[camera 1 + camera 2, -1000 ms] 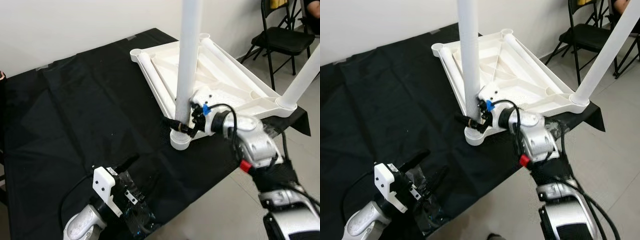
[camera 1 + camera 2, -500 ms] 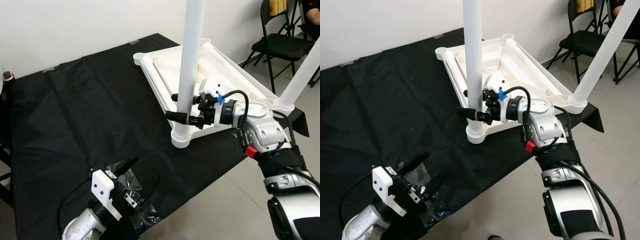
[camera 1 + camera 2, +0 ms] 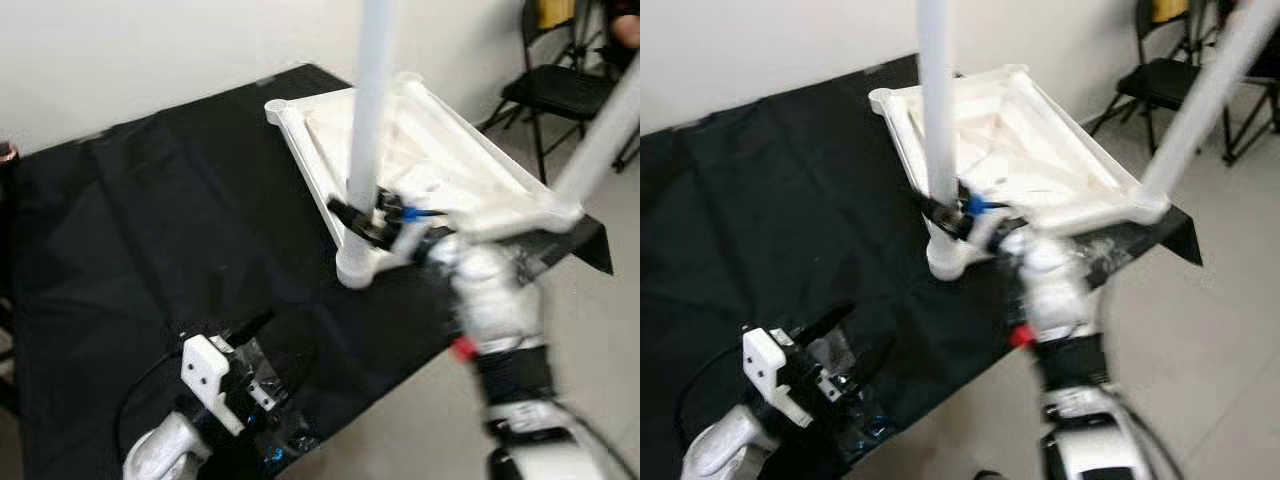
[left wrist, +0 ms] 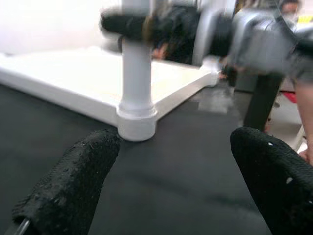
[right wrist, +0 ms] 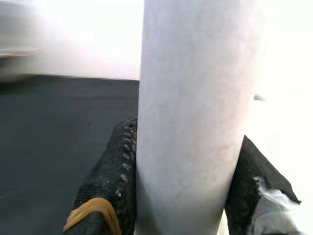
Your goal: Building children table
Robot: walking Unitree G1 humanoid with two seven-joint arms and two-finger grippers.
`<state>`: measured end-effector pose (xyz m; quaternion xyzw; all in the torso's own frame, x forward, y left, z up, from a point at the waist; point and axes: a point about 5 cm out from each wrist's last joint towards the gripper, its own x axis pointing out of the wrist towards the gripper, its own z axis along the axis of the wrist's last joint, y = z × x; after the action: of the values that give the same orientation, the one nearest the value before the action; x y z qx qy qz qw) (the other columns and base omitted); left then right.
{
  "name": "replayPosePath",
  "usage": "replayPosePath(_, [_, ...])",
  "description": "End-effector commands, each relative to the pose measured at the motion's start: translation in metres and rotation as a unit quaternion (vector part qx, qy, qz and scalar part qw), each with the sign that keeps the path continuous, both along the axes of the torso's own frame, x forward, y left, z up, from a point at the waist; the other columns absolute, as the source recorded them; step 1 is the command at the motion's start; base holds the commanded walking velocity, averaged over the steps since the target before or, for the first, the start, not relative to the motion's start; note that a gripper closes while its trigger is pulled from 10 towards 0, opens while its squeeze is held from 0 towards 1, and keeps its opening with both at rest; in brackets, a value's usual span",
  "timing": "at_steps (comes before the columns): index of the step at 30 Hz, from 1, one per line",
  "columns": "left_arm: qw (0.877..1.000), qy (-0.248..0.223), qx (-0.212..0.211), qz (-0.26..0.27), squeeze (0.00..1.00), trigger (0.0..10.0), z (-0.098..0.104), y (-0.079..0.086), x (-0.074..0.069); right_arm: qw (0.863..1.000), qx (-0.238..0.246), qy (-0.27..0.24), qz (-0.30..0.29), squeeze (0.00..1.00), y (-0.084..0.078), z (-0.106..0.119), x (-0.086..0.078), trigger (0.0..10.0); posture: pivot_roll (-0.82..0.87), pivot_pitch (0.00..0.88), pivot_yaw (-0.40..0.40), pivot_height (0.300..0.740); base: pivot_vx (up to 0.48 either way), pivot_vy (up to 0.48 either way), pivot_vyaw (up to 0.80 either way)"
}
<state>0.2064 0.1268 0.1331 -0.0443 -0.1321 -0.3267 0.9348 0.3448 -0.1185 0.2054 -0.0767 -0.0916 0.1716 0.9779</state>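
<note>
The white children's table top (image 3: 450,160) lies upside down on a black cloth (image 3: 150,220). One white leg (image 3: 368,110) stands upright in its near corner socket (image 3: 358,268); a second leg (image 3: 605,135) rises from the right corner. My right gripper (image 3: 362,218) is shut on the near leg just above the socket, and the right wrist view shows a black finger (image 5: 110,186) pressed against each side of the leg (image 5: 195,112). My left gripper (image 3: 278,342) hovers open low over the cloth near its front edge, with the leg (image 4: 136,73) ahead of its fingers (image 4: 83,181).
A crumpled clear plastic bag (image 3: 270,400) lies under my left gripper. The cloth's front edge (image 3: 400,380) drops to a light floor. A black folding chair (image 3: 565,80) stands at the back right, near the white wall.
My right gripper has turned a little around the near leg and closed on it; its arm is blurred with motion. The left gripper has hardly moved.
</note>
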Motion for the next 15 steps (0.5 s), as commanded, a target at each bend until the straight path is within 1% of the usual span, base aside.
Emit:
replayPosePath(1, [1.000, 0.026, 0.009, 0.005, 0.00, 10.0, -0.010, 0.005, -0.003, 0.996, -0.008, 0.092, -0.007, 0.00, 0.016, -0.042, -0.023, 0.0, 0.05, 0.162, 0.023, 0.740, 0.000, 0.000, 0.00])
replayPosePath(2, [1.000, 0.026, 0.010, 0.005, 0.00, 10.0, -0.010, 0.005, -0.002, 0.994, 0.008, 0.109, 0.016, 0.00, 0.027, -0.046, -0.029, 0.0, 0.04, 0.160, 0.029, 0.740, 0.000, 0.000, 0.00])
replayPosePath(3, [1.000, 0.026, 0.010, 0.005, 0.00, 10.0, -0.011, 0.005, -0.002, 0.993, 0.013, 0.117, 0.024, 0.00, 0.031, -0.047, -0.030, 0.0, 0.04, 0.160, 0.029, 0.740, 0.000, 0.000, 0.00])
replayPosePath(4, [1.000, 0.026, 0.010, 0.005, 0.00, 10.0, -0.011, 0.005, -0.002, 0.993, 0.013, 0.117, 0.024, 0.00, 0.031, -0.047, -0.030, 0.0, 0.04, 0.160, 0.029, 0.740, 0.000, 0.000, 0.00])
replayPosePath(8, [1.000, 0.026, 0.010, 0.006, 0.00, 10.0, -0.011, 0.005, 0.000, 0.991, 0.017, 0.115, 0.073, 0.00, 0.050, -0.043, -0.030, 0.0, 0.04, 0.152, 0.020, 0.740, 0.000, 0.000, 0.00])
replayPosePath(9, [1.000, 0.026, 0.010, 0.005, 0.00, 10.0, -0.011, 0.006, 0.000, 0.989, 0.019, 0.118, 0.084, 0.00, 0.053, -0.043, -0.030, 2.4, 0.04, 0.152, 0.020, 0.740, 0.000, 0.000, 0.00])
replayPosePath(10, [1.000, 0.026, 0.010, 0.005, 0.00, 10.0, -0.011, 0.006, 0.000, 0.989, 0.019, 0.119, 0.090, 0.00, 0.055, -0.043, -0.030, 2.4, 0.04, 0.152, 0.020, 0.740, 0.000, 0.000, 0.00])
replayPosePath(11, [1.000, 0.026, 0.010, 0.006, 0.00, 10.0, -0.011, 0.006, 0.000, 0.989, 0.021, 0.118, 0.091, 0.00, 0.059, -0.042, -0.031, 10.0, 0.04, 0.153, 0.018, 0.740, 0.000, 0.000, 0.00])
replayPosePath(13, [1.000, 0.026, 0.010, 0.006, 0.00, 10.0, -0.011, 0.006, 0.000, 0.989, 0.023, 0.115, 0.089, 0.00, 0.061, -0.041, -0.032, 10.0, 0.04, 0.153, 0.018, 0.740, 0.000, 0.000, 0.00])
replayPosePath(14, [1.000, 0.025, 0.009, 0.009, 0.00, 10.0, -0.011, 0.007, 0.000, 0.990, 0.025, 0.110, 0.085, 0.13, 0.063, -0.038, -0.032, 10.0, 0.04, 0.153, 0.016, 0.740, 0.000, 0.000, 0.00])
replayPosePath(15, [1.000, 0.025, 0.009, 0.009, 0.00, 10.0, -0.011, 0.007, 0.000, 0.990, 0.025, 0.110, 0.085, 0.13, 0.063, -0.038, -0.032, 10.0, 0.04, 0.153, 0.016, 0.740, 0.000, 0.000, 0.00])
